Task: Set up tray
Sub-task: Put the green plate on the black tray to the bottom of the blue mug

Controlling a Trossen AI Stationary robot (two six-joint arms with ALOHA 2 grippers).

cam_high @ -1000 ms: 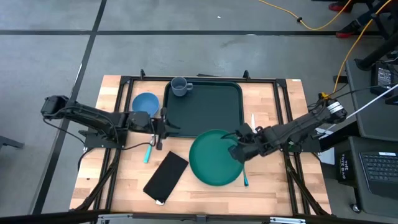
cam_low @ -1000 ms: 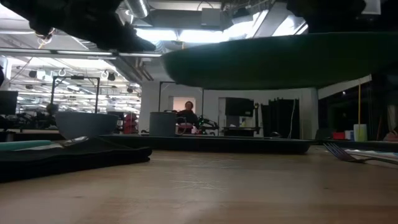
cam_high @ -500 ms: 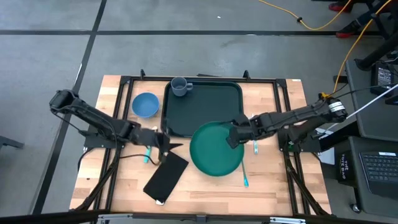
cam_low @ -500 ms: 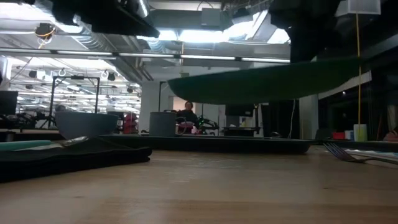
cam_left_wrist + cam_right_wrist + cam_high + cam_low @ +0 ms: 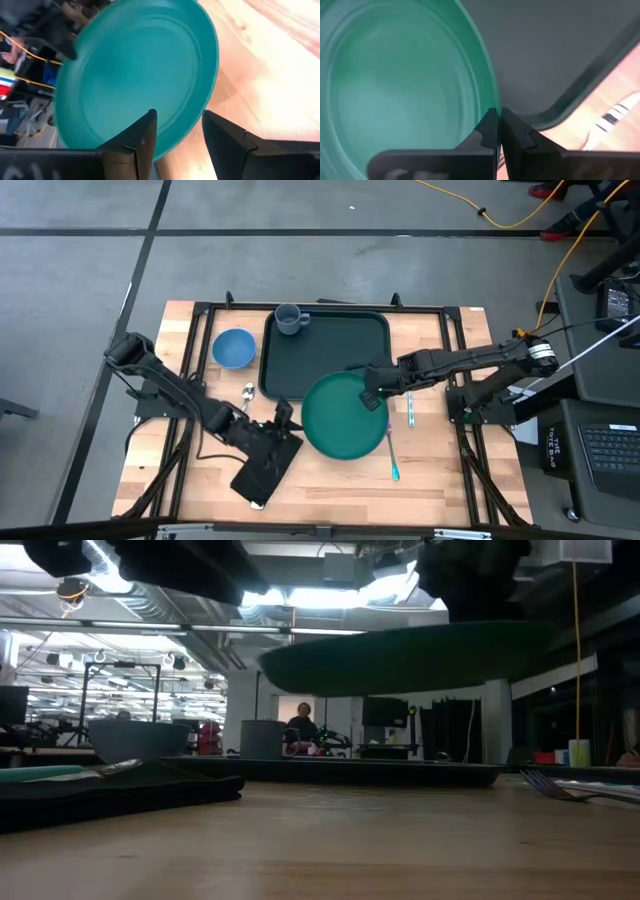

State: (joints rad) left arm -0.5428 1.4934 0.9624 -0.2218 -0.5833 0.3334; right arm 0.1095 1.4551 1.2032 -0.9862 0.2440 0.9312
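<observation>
The dark green tray [image 5: 325, 345] lies at the table's far middle, with a grey cup [image 5: 290, 319] standing in its far left corner. A round green plate [image 5: 340, 418] hangs above the tray's near edge, well off the table in the low view [image 5: 410, 655]. My right gripper [image 5: 371, 394] is shut on it. My left gripper [image 5: 288, 420] stands open just left of the plate, above a flat black rectangle [image 5: 266, 467]. In the left wrist view its fingers [image 5: 145, 137] point toward the plate [image 5: 135, 75] without touching it. My right gripper pinches the plate's rim [image 5: 489, 100] on its far right side between the two shut fingers. The fingers come from the table's right, slanting down. The plate is lifted clear of table and tray and hangs nearly level, slightly tilted.
A blue bowl [image 5: 234, 348] stands left of the tray, with a spoon [image 5: 247, 393] near it. A fork [image 5: 410, 408] and a teal-handled utensil [image 5: 393, 460] lie right of the plate. A person shows far off in the room behind [image 5: 301, 725].
My left gripper has swung from the tray's left edge toward the table's near edge and right, ending over the black rectangle beside the plate. My right gripper has carried the plate left and toward the far edge, over the tray's near edge, still lifted clear.
</observation>
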